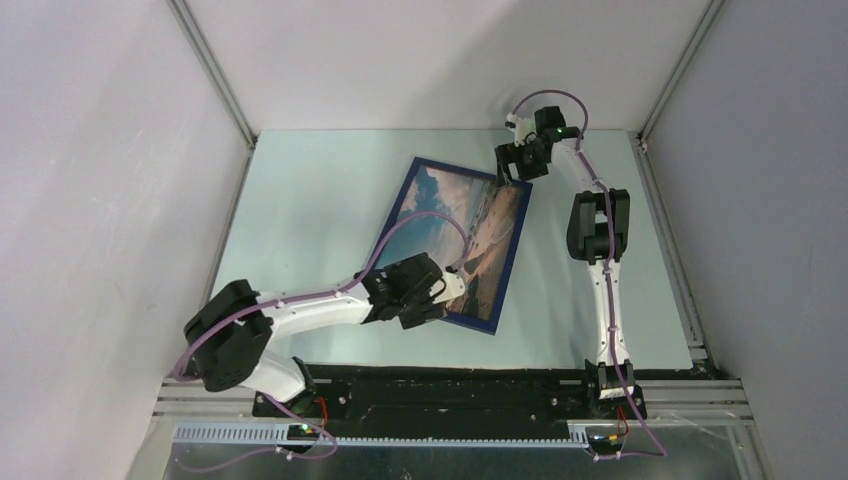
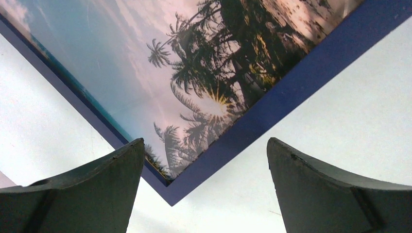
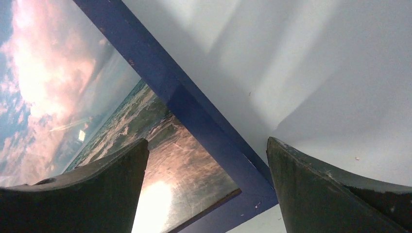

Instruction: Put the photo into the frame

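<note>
Pale table (image 1: 300,220), white walls (image 1: 100,150), black mounting rail (image 1: 450,395)

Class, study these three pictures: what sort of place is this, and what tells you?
Most likely a robotics lab test cell, not a home. Plain white walls joined by metal corner rails box in a pale table; the left arm and right arm are mounted on a black base at its near edge.

Tabletop (image 1: 300,220): pale blue-green.
Frame (image 2: 301,81): dark blue face up, flat near the centre, askew to the edges.
Photo (image 1: 490,235): inside the frame, print side up.
</note>
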